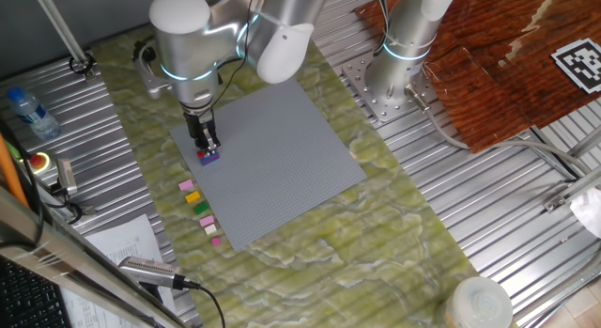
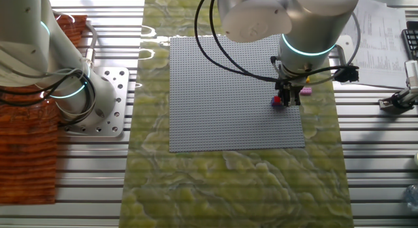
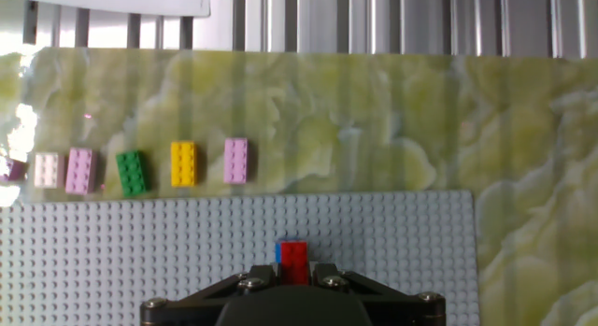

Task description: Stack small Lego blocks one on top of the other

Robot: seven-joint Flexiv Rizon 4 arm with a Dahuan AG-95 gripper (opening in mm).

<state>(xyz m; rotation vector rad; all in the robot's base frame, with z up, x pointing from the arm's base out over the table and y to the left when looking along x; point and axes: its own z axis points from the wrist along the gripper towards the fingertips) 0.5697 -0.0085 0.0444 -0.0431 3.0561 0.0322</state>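
Observation:
A red small Lego block (image 3: pixel 296 257) sits between my gripper's fingers (image 3: pixel 295 269), with a blue block (image 3: pixel 278 250) showing as a sliver at its left, directly under it. Both are near one edge of the grey baseplate (image 3: pixel 140 251). In one fixed view the gripper (image 1: pixel 205 146) stands upright over the red block (image 1: pixel 203 154) and the blue block (image 1: pixel 211 160) at the plate's left edge. The other fixed view shows the gripper (image 2: pixel 288 97) with the red block (image 2: pixel 277 100) over the blue one (image 2: pixel 279 106). The jaws are closed against the red block.
A row of spare blocks lies on the green mat beside the plate: pink (image 3: pixel 236 161), yellow (image 3: pixel 184 163), green (image 3: pixel 132 173), pink (image 3: pixel 79 170), white (image 3: pixel 46 169). The row also shows in one fixed view (image 1: pixel 199 207). A second arm's base (image 1: pixel 394 74) stands behind the plate.

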